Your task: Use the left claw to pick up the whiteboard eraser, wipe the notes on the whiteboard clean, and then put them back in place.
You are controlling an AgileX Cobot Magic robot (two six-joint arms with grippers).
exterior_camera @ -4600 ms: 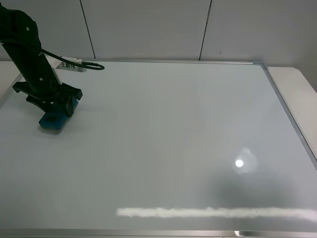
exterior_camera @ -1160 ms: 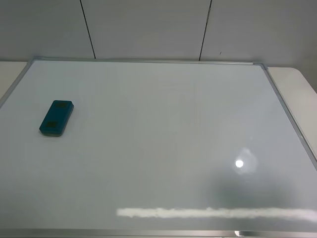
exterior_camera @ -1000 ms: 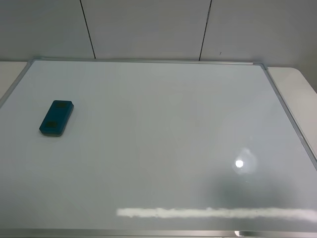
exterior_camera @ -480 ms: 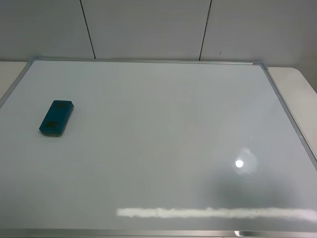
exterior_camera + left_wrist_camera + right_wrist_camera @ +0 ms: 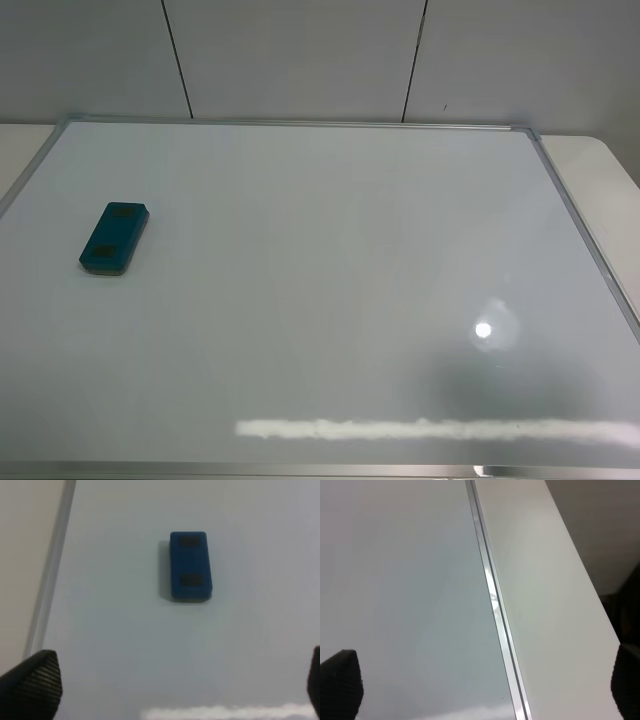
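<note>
The teal-blue whiteboard eraser [image 5: 113, 238] lies flat on the left part of the whiteboard [image 5: 330, 280], apart from both grippers. No red notes show on the board; its surface looks blank. Neither arm shows in the exterior high view. In the left wrist view the eraser [image 5: 190, 566] lies ahead of my left claw [image 5: 172, 690], whose black fingertips [image 5: 31, 685] stand wide apart and empty. My right gripper [image 5: 482, 685] is also open and empty, over the board's silver frame edge [image 5: 492, 595].
The whiteboard lies on a pale table [image 5: 590, 160] that shows beyond its frame on the right and on the left [image 5: 25, 555]. A grey panelled wall [image 5: 300, 60] stands behind. A light glare spot [image 5: 483, 329] and a bright reflected strip [image 5: 430, 430] sit near the front.
The left arm, over the eraser 4.6 s ago, has left the exterior view. The eraser stays where it lay. Nothing has moved in the last second.
</note>
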